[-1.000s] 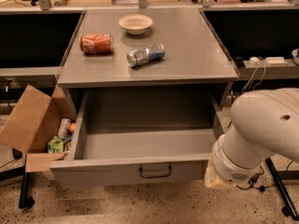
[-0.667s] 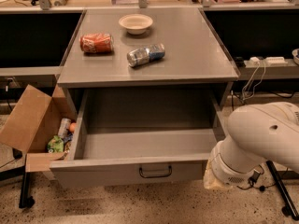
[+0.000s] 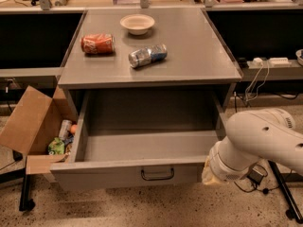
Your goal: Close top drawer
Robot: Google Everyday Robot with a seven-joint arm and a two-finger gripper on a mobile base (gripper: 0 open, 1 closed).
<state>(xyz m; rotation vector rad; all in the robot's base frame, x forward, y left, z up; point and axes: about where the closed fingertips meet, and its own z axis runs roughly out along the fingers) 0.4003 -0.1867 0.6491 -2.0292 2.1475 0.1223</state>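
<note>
The wide grey metal top drawer (image 3: 109, 178) stands pulled far out of the front of the grey metal table (image 3: 199, 56), just under the table's flat top. Its deep box interior lies open to view from above. A small dark wire pull (image 3: 157, 174) sits at the centre of the drawer's flat front, on the side farthest from the table.

A white rounded robot arm (image 3: 265, 136) reaches in low from the right of the table. Its end effector (image 3: 208, 174) is at the table's front right, against the right end of the drawer front. The bulk of the wrist hides most of it: only a pale yellowish tip shows. I cannot tell whether it is apart or together, nor whether it touches the drawer.

On the table top, a cream round bowl (image 3: 137, 24) stands upright toward the back. A red soda can (image 3: 97, 44) lies on its side at the table's left. A silver and blue can (image 3: 147, 56) lies on its side near the middle, apart from the other two.

Just left of the table, an open brown cardboard box (image 3: 28, 122) leans on the speckled floor (image 3: 142, 207) with small packages inside
</note>
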